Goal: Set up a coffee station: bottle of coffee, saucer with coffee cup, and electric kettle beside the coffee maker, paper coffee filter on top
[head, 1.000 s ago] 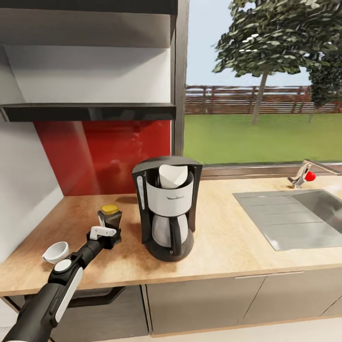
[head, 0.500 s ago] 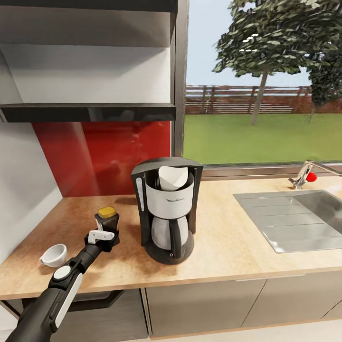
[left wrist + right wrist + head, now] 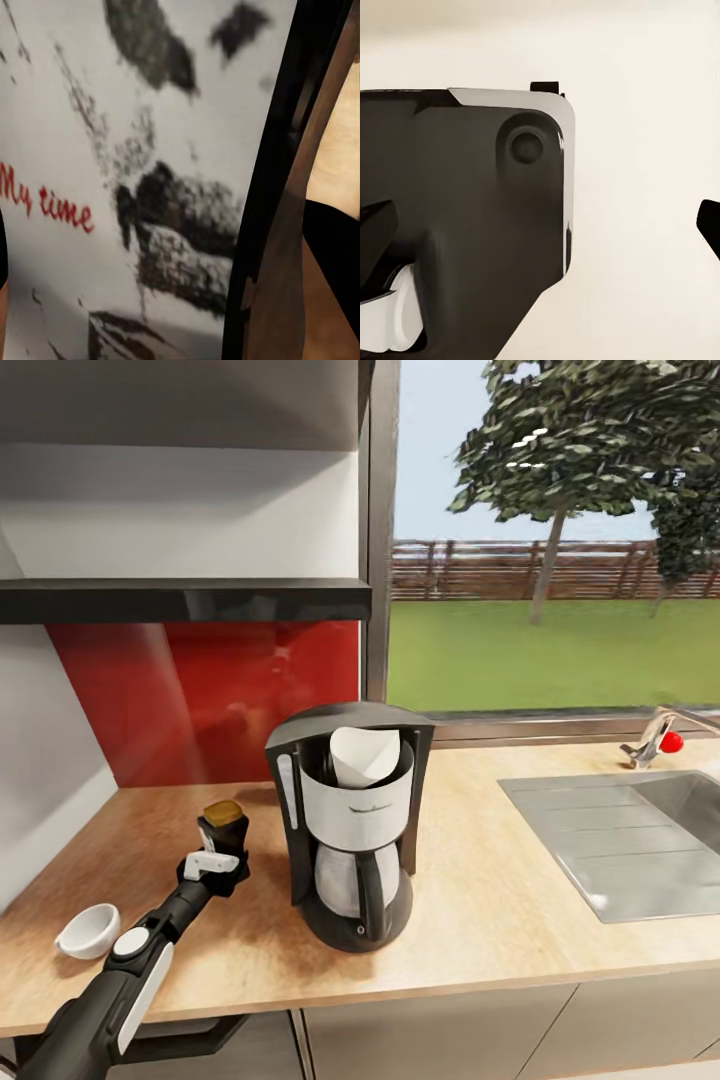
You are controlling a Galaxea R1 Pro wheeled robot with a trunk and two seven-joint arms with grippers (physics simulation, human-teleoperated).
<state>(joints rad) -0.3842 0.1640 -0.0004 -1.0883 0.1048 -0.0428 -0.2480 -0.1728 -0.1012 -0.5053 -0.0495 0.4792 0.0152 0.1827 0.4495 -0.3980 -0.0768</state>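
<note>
Left gripper seemingly gripping coffee bottle, countertop

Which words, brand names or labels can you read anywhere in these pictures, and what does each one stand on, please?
"My time": red script on the white, black-blotched label of the dark coffee bottle with the yellow cap, seen close up in the left wrist view.
A small dark mark, probably a brand, on the white front panel of the black drip coffee maker: too small to read.
Nothing else bears readable text.
</note>
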